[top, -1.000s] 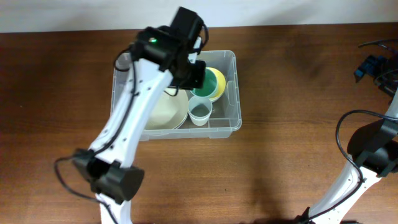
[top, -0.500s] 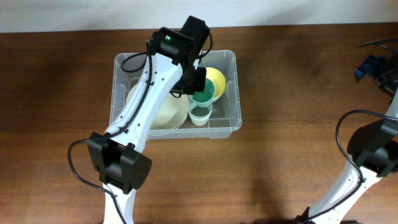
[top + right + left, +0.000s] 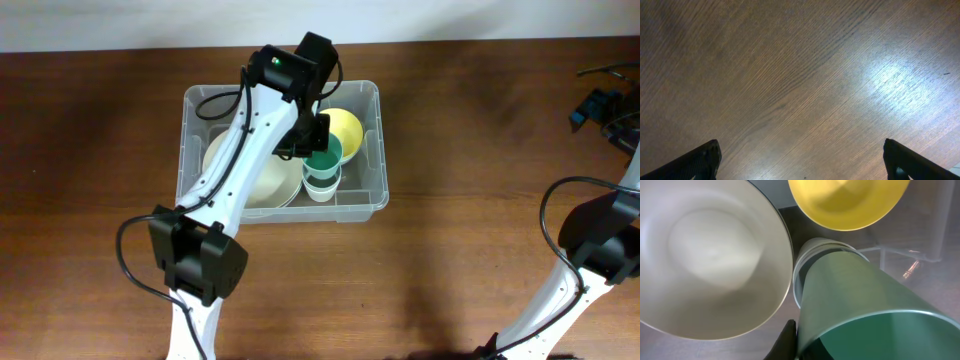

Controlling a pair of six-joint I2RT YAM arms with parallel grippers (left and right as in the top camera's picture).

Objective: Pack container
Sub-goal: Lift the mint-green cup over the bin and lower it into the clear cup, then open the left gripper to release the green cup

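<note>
The clear plastic container point(image 3: 371, 198) sits at the table's centre back. Inside lie a cream plate point(image 3: 262, 182), a yellow bowl point(image 3: 345, 126) and a pale cup point(image 3: 320, 187). My left gripper point(image 3: 312, 140) is shut on the rim of a green cup point(image 3: 323, 158), holding it over the pale cup, its base in the pale cup's mouth. In the left wrist view the green cup point(image 3: 865, 300) fills the lower right above the pale cup point(image 3: 807, 255), with the cream plate point(image 3: 710, 255) left and the yellow bowl point(image 3: 845, 202) above. My right gripper point(image 3: 800, 160) is open over bare wood.
The right arm point(image 3: 600, 250) stands at the table's right edge, far from the container. My right gripper with its cables point(image 3: 592, 105) is at the far right back. Bare wooden table point(image 3: 480, 150) surrounds the container.
My left gripper has moved the green cup from over the yellow bowl toward the front, lowering it onto the pale cup. The right arm has not moved.
</note>
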